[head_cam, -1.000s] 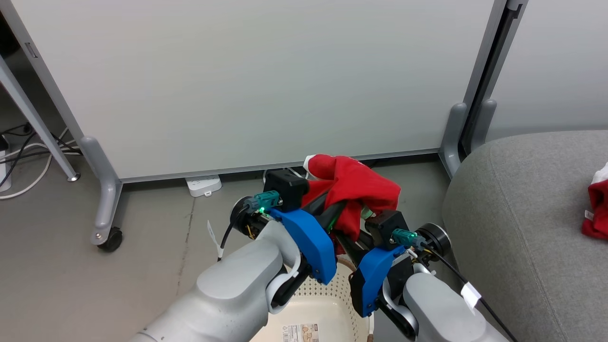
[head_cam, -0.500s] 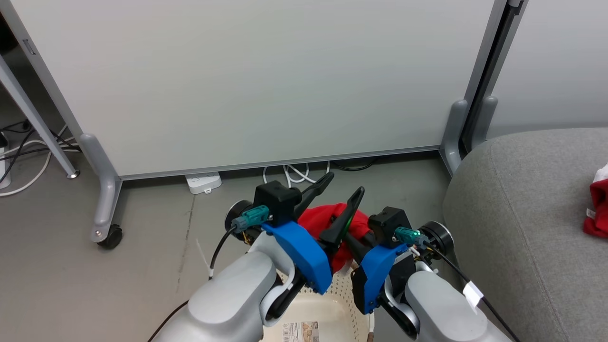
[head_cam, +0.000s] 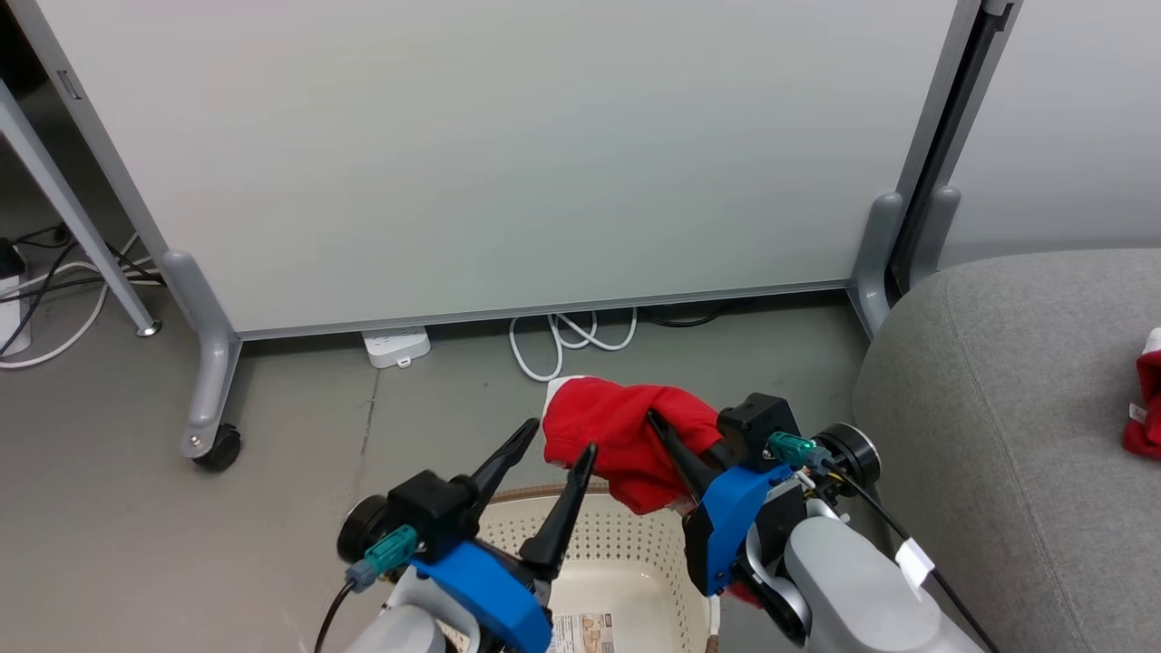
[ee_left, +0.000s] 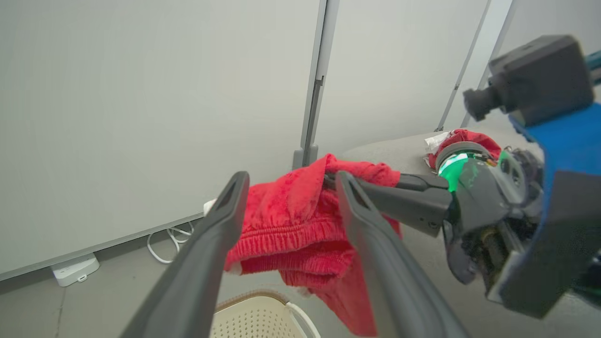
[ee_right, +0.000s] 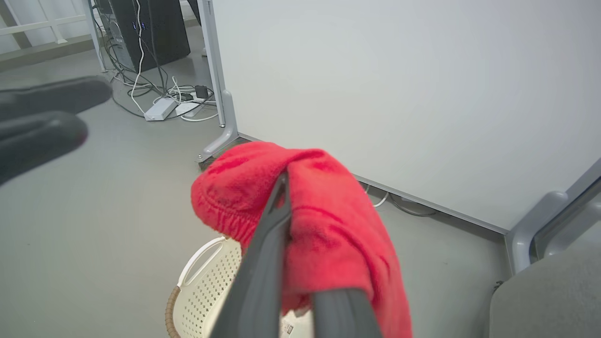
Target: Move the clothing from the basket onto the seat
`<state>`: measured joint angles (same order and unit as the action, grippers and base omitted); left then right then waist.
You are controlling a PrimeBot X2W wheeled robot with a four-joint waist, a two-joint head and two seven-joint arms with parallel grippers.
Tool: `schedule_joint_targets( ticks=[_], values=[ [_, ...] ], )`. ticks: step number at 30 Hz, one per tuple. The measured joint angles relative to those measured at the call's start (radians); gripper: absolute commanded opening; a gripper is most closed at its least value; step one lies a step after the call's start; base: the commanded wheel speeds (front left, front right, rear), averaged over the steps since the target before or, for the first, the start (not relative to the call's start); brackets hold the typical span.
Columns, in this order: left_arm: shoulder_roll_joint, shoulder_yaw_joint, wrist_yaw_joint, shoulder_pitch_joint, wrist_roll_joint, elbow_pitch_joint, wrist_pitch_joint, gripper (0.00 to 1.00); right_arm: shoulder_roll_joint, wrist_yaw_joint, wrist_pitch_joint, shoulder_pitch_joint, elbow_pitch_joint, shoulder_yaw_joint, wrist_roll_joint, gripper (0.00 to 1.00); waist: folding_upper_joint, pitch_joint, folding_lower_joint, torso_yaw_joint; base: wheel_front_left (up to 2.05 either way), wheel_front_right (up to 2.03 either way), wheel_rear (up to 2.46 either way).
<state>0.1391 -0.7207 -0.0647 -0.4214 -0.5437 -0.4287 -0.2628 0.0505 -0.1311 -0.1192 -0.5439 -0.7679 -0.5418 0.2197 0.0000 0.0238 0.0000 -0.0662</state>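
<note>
Pinching a bunched red garment (head_cam: 617, 426) between its two long dark fingers, the right gripper (head_cam: 655, 422) is closed tight on the cloth. In the right wrist view one finger presses along the fabric while the other is half buried under it. The garment is held in the air above the far rim of the basket (head_cam: 626, 535), with its elastic-gathered edge turned toward the left arm and a loose fold hanging down on the side toward the sofa.

The left gripper (head_cam: 560, 437) sits lower and just beside it, fingers spread wide with nothing between them. In the left wrist view they frame the red cloth. I cannot tell whether either tip touches it.

The cream perforated laundry basket stands on the grey floor (head_cam: 136, 526) below both grippers, its brown woven-look rim facing the partition and a paper label (head_cam: 580, 633) lying on its bottom. On the robot's right the light grey fabric sofa (head_cam: 998, 408) rises close to the basket, and a second red garment with white trim (head_cam: 1145, 408) lies on it, well apart from the grippers.

Behind stands a pale partition panel (head_cam: 499, 154) on grey feet with a caster (head_cam: 220, 446), with a white power strip (head_cam: 396, 346) and a looped white cable (head_cam: 567, 340) at its base.
</note>
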Motion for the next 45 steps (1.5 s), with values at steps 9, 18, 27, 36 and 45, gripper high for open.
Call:
schedule_joint_targets(
  ticks=[9, 18, 27, 36, 45],
  values=[
    [0.024, 0.14, -0.026, 0.155, 0.104, 0.042, 0.0, 1.0, 0.0, 0.0, 0.0, 0.015, -0.003, 0.033, -0.018, 0.0, 0.0, 0.005, 0.0, -0.006, 0.0, 0.0, 0.0],
    [0.0, 0.221, -0.046, 0.205, 0.158, 0.052, 0.0, 1.0, 0.0, 0.0, 0.004, 0.033, 0.001, 0.063, -0.034, 0.0, 0.0, 0.008, 0.0, -0.013, 0.0, 0.0, 0.0],
    [-0.028, 0.263, -0.059, 0.218, 0.186, 0.042, 0.0, 1.0, 0.0, 0.0, 0.012, 0.037, 0.014, 0.066, -0.035, 0.0, 0.0, 0.003, 0.0, -0.011, 0.0, 0.0, 0.0],
    [-0.035, 0.288, -0.061, 0.228, 0.208, 0.04, 0.0, 1.0, 0.0, 0.0, 0.013, 0.042, 0.022, 0.069, -0.038, 0.0, 0.0, -0.003, 0.0, -0.001, 0.0, 0.0, 0.0],
    [-0.038, 0.298, -0.063, 0.235, 0.22, 0.046, 0.0, 1.0, -0.001, 0.0, 0.015, 0.038, 0.027, 0.074, -0.051, 0.0, 0.0, -0.009, 0.0, 0.075, 0.0, 0.0, 0.0]
  ],
)
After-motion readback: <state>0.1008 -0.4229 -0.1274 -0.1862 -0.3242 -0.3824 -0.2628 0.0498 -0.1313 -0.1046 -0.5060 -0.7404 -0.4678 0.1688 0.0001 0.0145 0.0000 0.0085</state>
